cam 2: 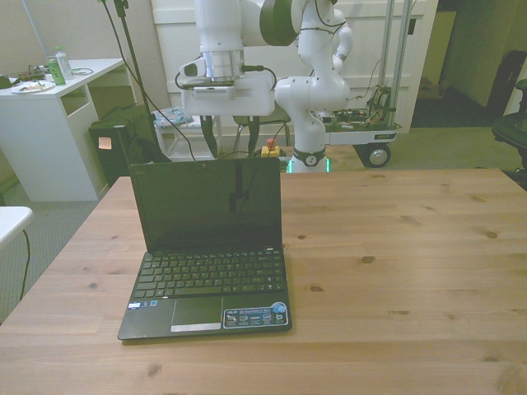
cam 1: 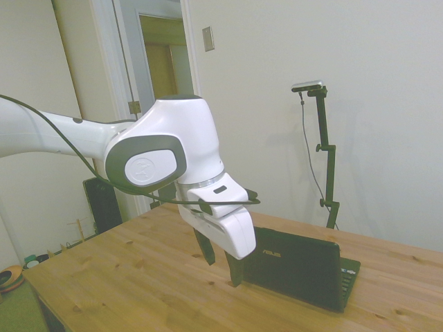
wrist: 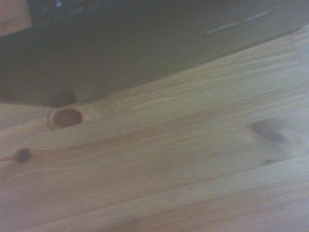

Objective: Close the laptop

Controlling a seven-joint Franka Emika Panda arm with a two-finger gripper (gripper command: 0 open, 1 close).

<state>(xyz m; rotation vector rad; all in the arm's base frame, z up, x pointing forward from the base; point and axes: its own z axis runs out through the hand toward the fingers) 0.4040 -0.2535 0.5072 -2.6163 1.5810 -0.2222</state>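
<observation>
Laptop (cam 2: 206, 247) stands open at the front view's left on the worktop (cam 2: 395, 271); gripper (cam 1: 220, 266) jaws spread behind its lid.

Open black laptop (cam 2: 206, 247) on the wooden table

Lid upright with a dark screen, silver ASUS logo on its back (cam 1: 270, 253); the keyboard base lies flat toward the near edge, at the front view's left, stickers on the palm rest.

I see a matt black plastic laptop (cam 2: 206, 247) lid with glossy screen, a smooth knotted pine counter (cam 2: 395, 271), and the end effector (cam 1: 220, 266) in glossy white plastic.
</observation>
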